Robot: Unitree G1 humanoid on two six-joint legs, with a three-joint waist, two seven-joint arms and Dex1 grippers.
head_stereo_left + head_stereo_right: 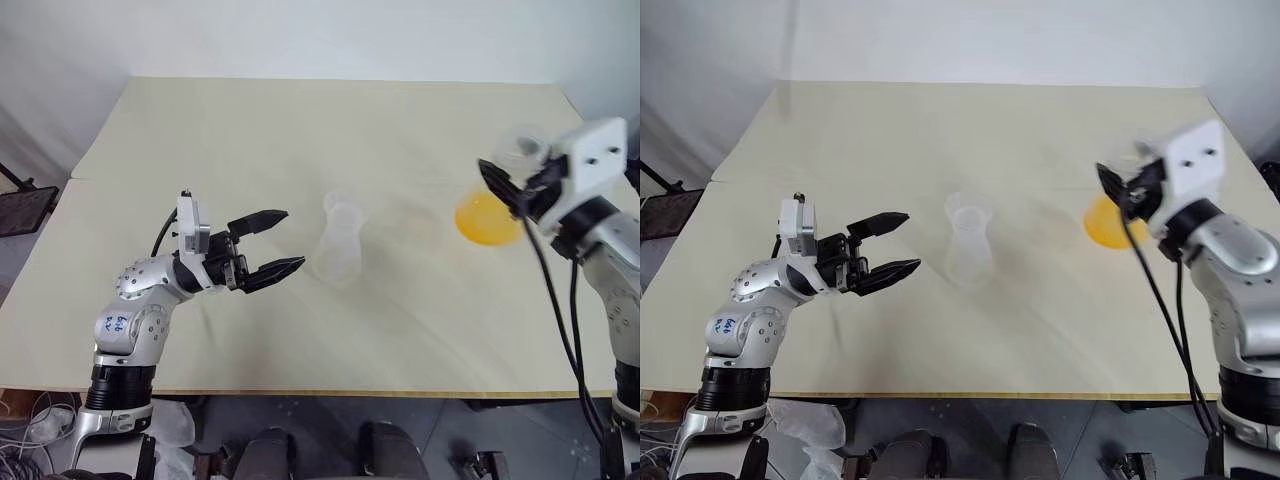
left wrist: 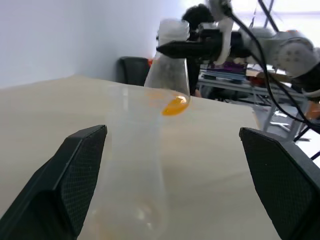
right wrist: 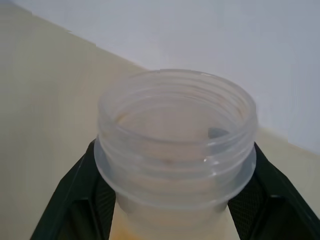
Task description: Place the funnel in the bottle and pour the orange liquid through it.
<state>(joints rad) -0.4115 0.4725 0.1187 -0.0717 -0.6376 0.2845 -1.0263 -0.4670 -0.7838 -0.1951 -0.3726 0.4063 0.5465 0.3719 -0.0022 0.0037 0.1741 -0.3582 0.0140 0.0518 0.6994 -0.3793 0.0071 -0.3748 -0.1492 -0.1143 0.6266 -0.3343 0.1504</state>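
left gripper [image 1: 275,244]: black fingers spread, empty, beside small clear rim-mouthed bottle [image 1: 342,240] mid-table | right gripper [image 3: 175,200]: clamped around threaded neck of clear round flask [image 2: 168,70] | orange liquid [image 1: 487,218]: pooled inside flask, lifted over beige table [image 1: 300,130]

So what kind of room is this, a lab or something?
Probably a lab or workshop. A plain cream table stands by a bare white wall, and behind it are metal racks with cluttered equipment and a dark chair.

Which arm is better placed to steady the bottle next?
Left. The left tool is open right beside the bottle; the right tool is shut on the flask of orange liquid.
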